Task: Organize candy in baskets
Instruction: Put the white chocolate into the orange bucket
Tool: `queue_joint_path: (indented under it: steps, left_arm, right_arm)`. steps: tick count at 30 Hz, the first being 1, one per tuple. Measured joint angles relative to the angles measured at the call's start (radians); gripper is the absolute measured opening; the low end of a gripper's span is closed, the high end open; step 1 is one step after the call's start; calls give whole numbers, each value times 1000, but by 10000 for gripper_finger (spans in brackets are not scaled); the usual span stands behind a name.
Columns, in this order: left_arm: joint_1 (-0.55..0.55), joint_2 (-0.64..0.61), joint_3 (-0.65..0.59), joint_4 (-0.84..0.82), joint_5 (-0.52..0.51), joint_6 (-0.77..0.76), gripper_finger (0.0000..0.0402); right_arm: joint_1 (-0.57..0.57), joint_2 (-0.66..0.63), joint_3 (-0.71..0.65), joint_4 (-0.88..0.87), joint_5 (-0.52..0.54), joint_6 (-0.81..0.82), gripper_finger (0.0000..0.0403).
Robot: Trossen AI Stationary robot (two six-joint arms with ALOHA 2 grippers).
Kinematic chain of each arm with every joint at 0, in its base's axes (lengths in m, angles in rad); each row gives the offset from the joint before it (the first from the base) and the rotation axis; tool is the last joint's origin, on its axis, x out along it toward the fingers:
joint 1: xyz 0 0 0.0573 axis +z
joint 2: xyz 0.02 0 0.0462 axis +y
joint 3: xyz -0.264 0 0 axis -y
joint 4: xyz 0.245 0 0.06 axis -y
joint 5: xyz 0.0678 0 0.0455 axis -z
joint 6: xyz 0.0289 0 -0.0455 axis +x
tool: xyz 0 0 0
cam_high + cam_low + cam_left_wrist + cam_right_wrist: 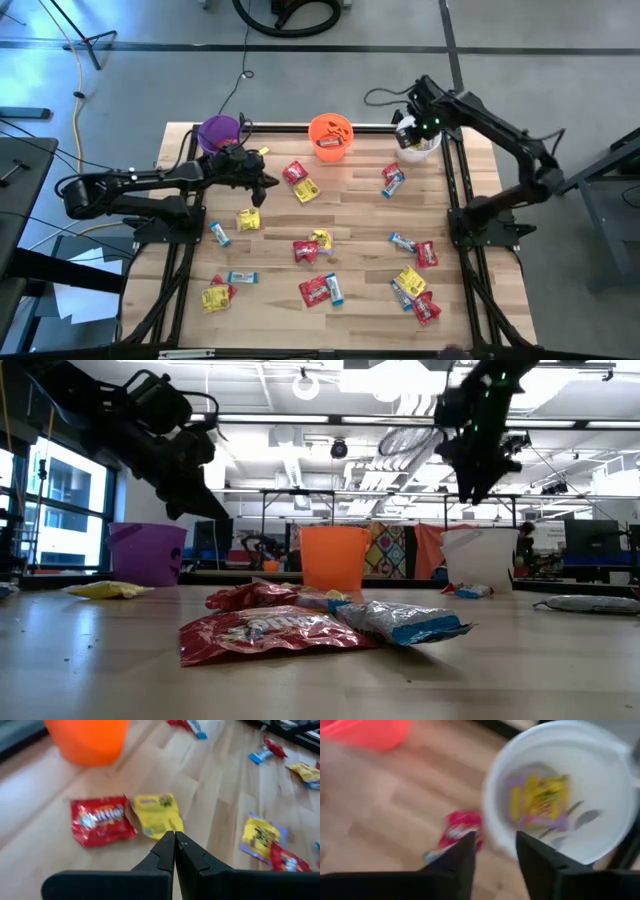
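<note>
The right gripper (494,851) was held over the small round white plastic bucket (600,832) at the table's one o'clock corner, fingers parted and empty; a yellow wrapped packet (543,796) lay inside. The left gripper (174,841) was pinched shut, empty, near the round purple plastic bucket (219,131) at eleven o'clock.

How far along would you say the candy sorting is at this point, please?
Barely begun. Done: one yellow packet lies in the white bucket, and something shows inside the orange bucket. In hand: nothing; the right gripper is open and empty over the white bucket, and the left gripper is shut, empty, above a yellow packet on the table. Left: some two dozen candies across the table.
</note>
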Motion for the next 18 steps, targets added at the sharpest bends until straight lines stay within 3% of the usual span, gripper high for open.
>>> queue_joint_path:
  steps: [4,6,11,18]
  left_arm:
    - [16,-16,0,18,-20,22,0]
    - [28,-16,0,36,-20,23,0]
    - [56,-17,-21,97,15,35,0]
    - [86,-16,-130,241,91,-86,0]
  right_arm:
    - [141,-64,-42,-7,-65,76,32]
    - [213,-95,-95,1,-115,109,9]
    - [424,-179,-287,76,-259,268,33]
    - [743,-242,-439,156,-254,460,44]
